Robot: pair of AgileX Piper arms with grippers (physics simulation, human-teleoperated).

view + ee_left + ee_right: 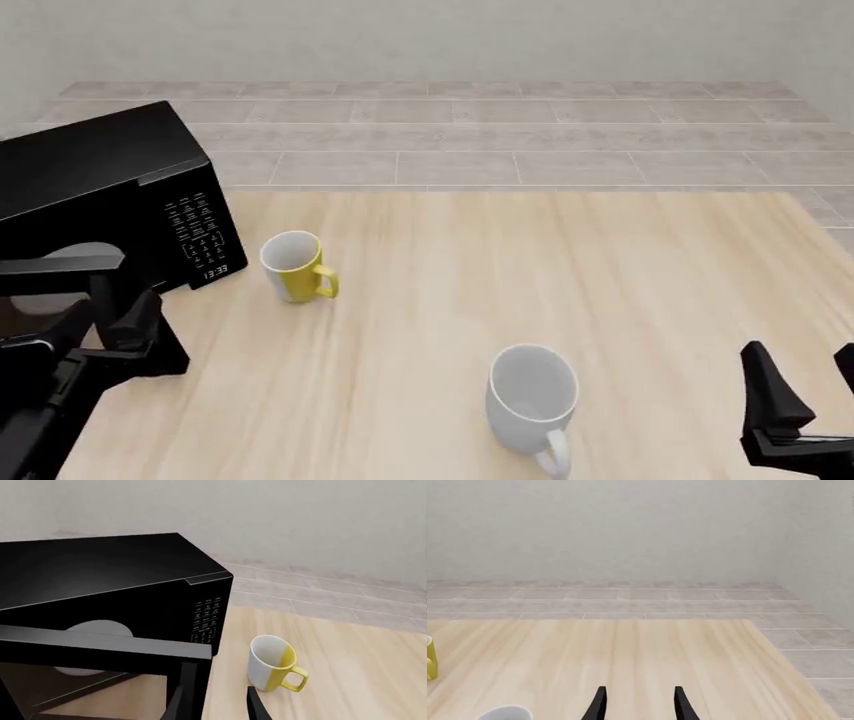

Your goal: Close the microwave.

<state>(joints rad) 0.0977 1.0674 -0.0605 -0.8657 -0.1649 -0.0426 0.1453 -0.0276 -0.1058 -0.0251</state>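
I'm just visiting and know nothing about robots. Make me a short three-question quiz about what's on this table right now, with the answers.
1. True or false: the microwave door is fully shut.
2. Which mug stands nearer the microwave's keypad? A) the white mug B) the yellow and white mug C) neither, both are inside it
3. Fill in: the round thing seen inside the microwave is a white ____.

Key
1. False. The door stands open, and the left gripper is right by its edge.
2. B. It stands upright on the table just beside the keypad; the white mug is nearer the right gripper.
3. Plate.
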